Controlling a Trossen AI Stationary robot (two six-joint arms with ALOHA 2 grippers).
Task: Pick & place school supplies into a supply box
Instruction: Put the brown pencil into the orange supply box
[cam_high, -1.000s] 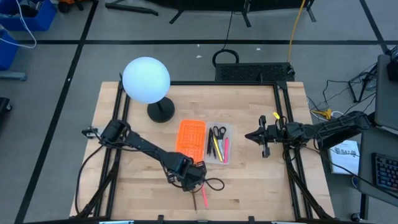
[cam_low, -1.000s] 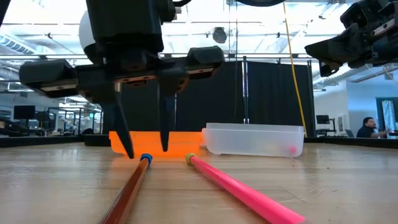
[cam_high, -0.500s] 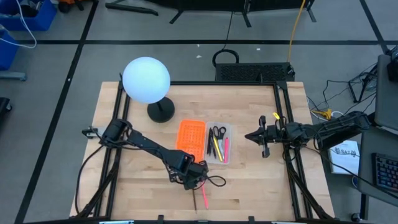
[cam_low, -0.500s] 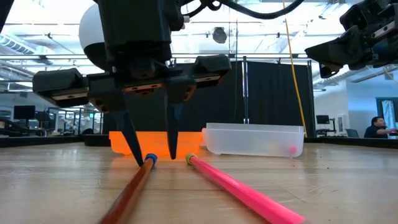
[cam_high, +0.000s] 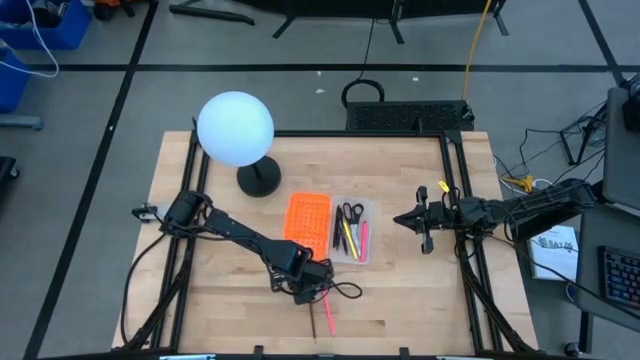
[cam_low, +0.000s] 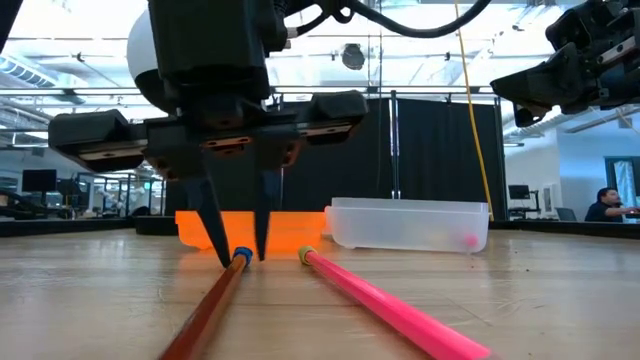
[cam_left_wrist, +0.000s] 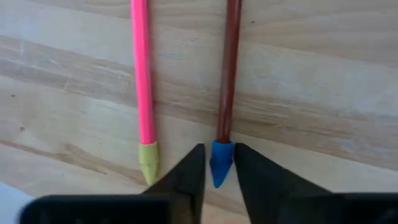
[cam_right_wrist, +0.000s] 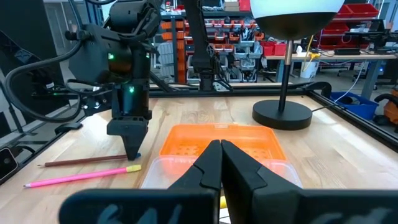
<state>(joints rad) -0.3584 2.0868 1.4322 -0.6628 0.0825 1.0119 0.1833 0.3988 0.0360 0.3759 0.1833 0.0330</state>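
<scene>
The left end effector (cam_low: 243, 255) is set down at the near middle of the tabletop (cam_high: 400, 290), its two dark fingers (cam_left_wrist: 186, 177) drawn narrow around the blue-capped end of a red-brown pencil (cam_left_wrist: 227, 74). In the left wrist view the blue cap sits between the fingertips, with slim gaps on each side, so a firm grip cannot be confirmed. The pencil lies flat on the wood, and a pink pencil (cam_low: 390, 300) with a yellowish tip lies just beside it, apart from the fingers.

Behind these two, the clear plastic box (cam_low: 410, 225) is seen standing on the tabletop, with an orange perforated panel (cam_high: 306, 220) joined to its left side. In the high view, black-handled scissors (cam_high: 349, 213) and a few yellow and pink pens (cam_high: 354, 238) are seen lying inside the box.

The right end effector (cam_high: 400, 219) is held above the right part of the tabletop, well apart from the box, with its fingers pressed together and nothing between them. A lamp (cam_high: 236, 130) with a white globe stands at the far left.
</scene>
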